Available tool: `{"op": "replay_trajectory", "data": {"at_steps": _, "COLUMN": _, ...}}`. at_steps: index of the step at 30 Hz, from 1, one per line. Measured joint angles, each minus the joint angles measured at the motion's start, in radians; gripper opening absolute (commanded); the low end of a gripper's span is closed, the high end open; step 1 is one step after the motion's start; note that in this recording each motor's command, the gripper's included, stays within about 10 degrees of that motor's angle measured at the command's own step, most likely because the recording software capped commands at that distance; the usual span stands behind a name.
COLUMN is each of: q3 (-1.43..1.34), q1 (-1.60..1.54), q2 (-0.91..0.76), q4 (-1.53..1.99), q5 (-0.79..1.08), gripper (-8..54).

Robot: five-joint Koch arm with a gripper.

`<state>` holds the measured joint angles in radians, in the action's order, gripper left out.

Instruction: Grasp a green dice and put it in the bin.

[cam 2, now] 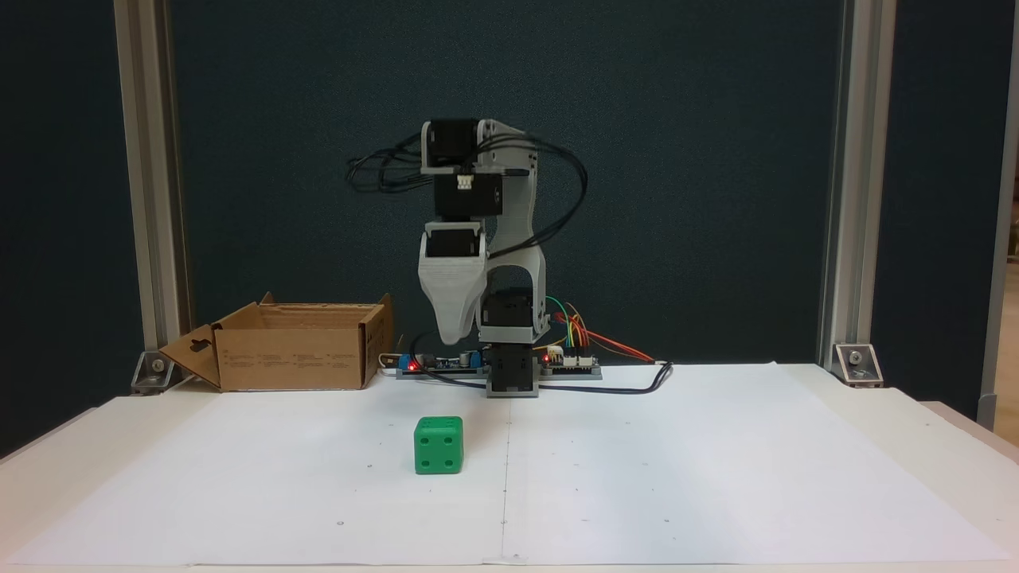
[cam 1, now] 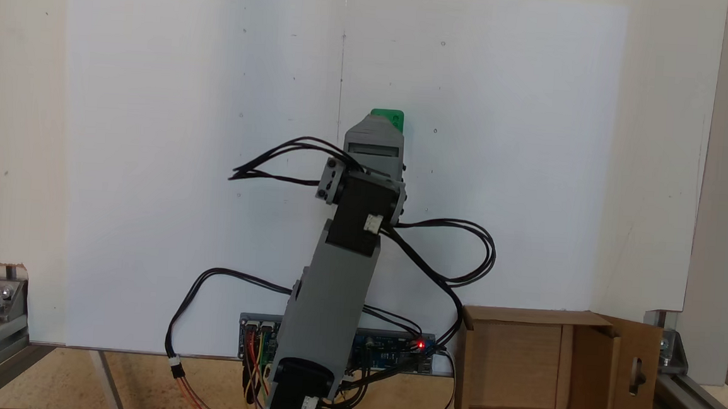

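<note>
Arm: reaching forward from its base — wrist hangs down, gripper [cam 2: 455,338] well above the paper.
Jaws: one tapered grey tip visible; spread or pressed together, cannot tell.
Green dice [cam 2: 439,446]: sits on the white paper [cam 2: 716,477] in front of the arm, untouched; four-pip face toward the camera — a cube, so no long axis.
Bin [cam 2: 290,354]: beside the base, open top, flaps out.

White paper sheet [cam 2: 716,477] is covering the table, with a dark blue panel [cam 2: 700,159] and aluminium posts [cam 2: 844,183] standing behind.

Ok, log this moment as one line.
arm reaching forward from its base | jaws: state unclear | green dice on paper, untouched | bin empty in a fixed view
</note>
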<state>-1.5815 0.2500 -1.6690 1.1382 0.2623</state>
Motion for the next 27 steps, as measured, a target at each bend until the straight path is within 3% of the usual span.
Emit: {"op": "replay_trajectory", "data": {"at_steps": 27, "q3": 0.0, "q1": 0.002, "q2": 0.11, "q4": -0.041, "q5": 0.0, "gripper": 43.4}}
